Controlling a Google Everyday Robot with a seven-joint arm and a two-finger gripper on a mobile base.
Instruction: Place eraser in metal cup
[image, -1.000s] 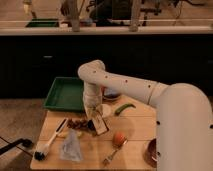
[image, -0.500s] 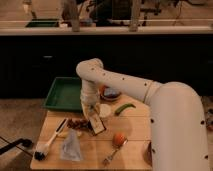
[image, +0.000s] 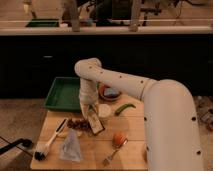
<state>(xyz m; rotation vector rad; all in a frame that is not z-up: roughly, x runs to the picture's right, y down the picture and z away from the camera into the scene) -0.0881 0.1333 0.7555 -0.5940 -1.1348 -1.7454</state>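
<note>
My gripper (image: 90, 111) hangs from the white arm over the middle of the wooden table (image: 87, 161). It is shut on the upper end of the eraser (image: 95, 123), a flat block with a pale face and dark edges. The eraser hangs tilted just above the tabletop. The metal cup (image: 104, 111), with a pale round top, stands just right of the gripper, close beside the eraser's upper end.
A green tray (image: 61, 93) lies at the back left and a red bowl (image: 109, 92) behind the cup. A green pepper (image: 124, 108), an orange fruit (image: 119, 138), a fork (image: 113, 155), a clear bag (image: 71, 147), a long-handled brush (image: 48, 144) and dark fruit pieces (image: 77, 124) lie around.
The arm has shifted a little and the eraser has moved slightly left with the gripper. The other things have not moved.
</note>
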